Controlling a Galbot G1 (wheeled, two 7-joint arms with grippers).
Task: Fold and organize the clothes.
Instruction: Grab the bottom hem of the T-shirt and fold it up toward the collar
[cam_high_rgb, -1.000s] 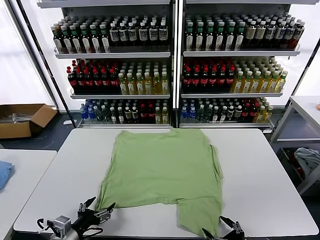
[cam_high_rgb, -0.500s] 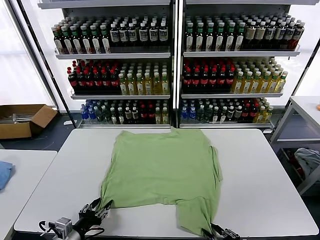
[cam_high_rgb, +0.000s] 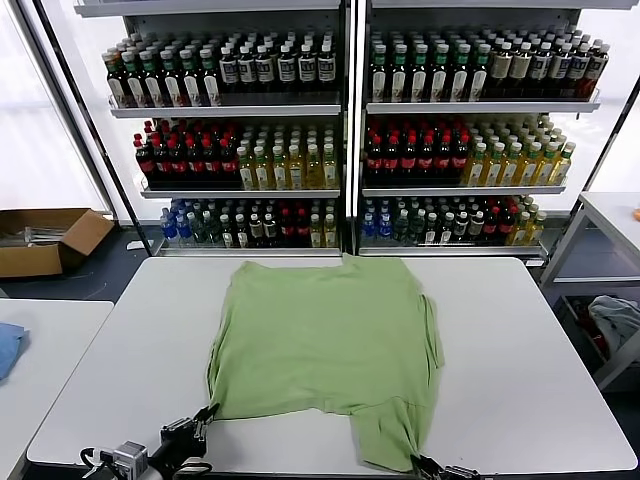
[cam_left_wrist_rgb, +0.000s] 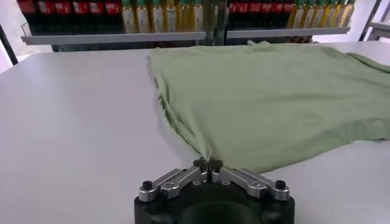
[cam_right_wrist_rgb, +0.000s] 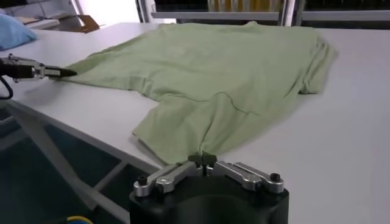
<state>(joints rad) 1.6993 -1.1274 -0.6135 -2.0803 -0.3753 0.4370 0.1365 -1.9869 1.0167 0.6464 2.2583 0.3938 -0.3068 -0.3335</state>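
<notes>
The light green polo shirt (cam_high_rgb: 330, 345) lies flat, back up, on the white table (cam_high_rgb: 520, 370); its collar, buttons and graphic are hidden. My left gripper (cam_high_rgb: 205, 418) is shut on the shirt's near left corner at the table's front edge, as the left wrist view (cam_left_wrist_rgb: 208, 163) shows. My right gripper (cam_high_rgb: 418, 463) is shut on the near right corner, where a flap of shirt lies near the front edge; the right wrist view (cam_right_wrist_rgb: 202, 159) shows the fabric (cam_right_wrist_rgb: 207, 91) pinched between its fingers. The left gripper (cam_right_wrist_rgb: 52, 72) also shows in the right wrist view.
Shelves of bottles (cam_high_rgb: 340, 140) stand behind the table. A second table (cam_high_rgb: 40, 350) at the left carries a blue cloth (cam_high_rgb: 8, 345). A cardboard box (cam_high_rgb: 45, 240) lies on the floor at far left. A grey-blue cloth (cam_high_rgb: 615, 320) sits beside a side table at right.
Both grippers moved in from open beside the shirt's near corners and shut on them. The near left corner has barely moved.
</notes>
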